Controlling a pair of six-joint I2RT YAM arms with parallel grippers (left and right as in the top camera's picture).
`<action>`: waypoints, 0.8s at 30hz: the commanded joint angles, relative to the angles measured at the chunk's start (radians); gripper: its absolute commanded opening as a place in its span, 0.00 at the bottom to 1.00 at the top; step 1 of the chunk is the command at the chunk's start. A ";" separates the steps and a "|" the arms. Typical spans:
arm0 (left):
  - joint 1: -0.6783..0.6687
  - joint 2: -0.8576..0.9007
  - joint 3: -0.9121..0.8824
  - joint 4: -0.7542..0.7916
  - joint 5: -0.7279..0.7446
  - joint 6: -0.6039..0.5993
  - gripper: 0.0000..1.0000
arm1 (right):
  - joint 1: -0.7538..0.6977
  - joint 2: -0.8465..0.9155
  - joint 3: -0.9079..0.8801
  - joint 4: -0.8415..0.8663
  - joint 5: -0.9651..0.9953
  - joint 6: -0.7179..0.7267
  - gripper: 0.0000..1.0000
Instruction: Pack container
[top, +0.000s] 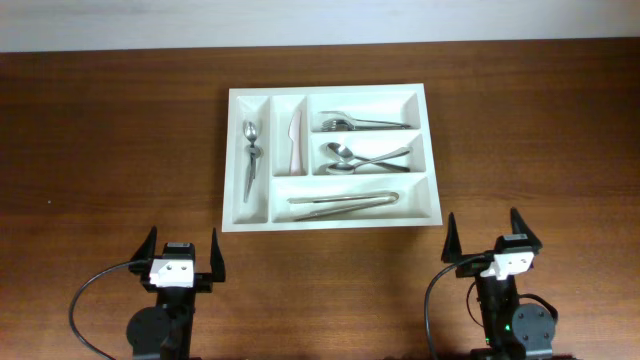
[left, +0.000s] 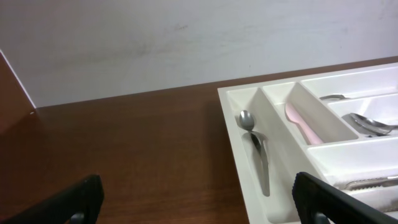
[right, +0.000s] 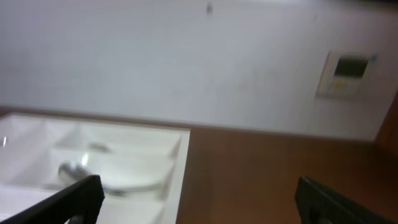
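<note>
The white cutlery tray (top: 432, 150) lies in the middle of the wooden table. Its two narrow upright compartments hold small spoons (top: 251, 150) and a pink knife (top: 294, 140). Its long compartments hold forks (top: 350, 124), spoons (top: 360, 158) and tongs (top: 345, 203). My left gripper (top: 181, 252) is open and empty, in front of the tray's left end. My right gripper (top: 490, 243) is open and empty, in front of the tray's right corner. The left wrist view shows the tray (left: 239, 134) with a spoon (left: 255, 146) and the pink knife (left: 301, 124). The right wrist view shows the tray's right rim (right: 177, 180), blurred.
A white wall runs behind the table's far edge, with a small wall panel (right: 347, 71) in the right wrist view. Bare brown tabletop lies to the left (top: 110, 140) and right (top: 540, 140) of the tray.
</note>
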 joint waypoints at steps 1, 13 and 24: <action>-0.004 -0.009 -0.010 0.004 -0.011 0.016 0.99 | 0.011 -0.011 -0.005 -0.062 -0.020 -0.003 0.99; -0.004 -0.009 -0.010 0.003 -0.011 0.016 0.99 | 0.008 -0.006 -0.005 -0.130 -0.008 -0.003 0.99; -0.004 -0.009 -0.010 0.003 -0.011 0.016 0.99 | 0.008 -0.006 -0.005 -0.130 -0.008 -0.003 0.99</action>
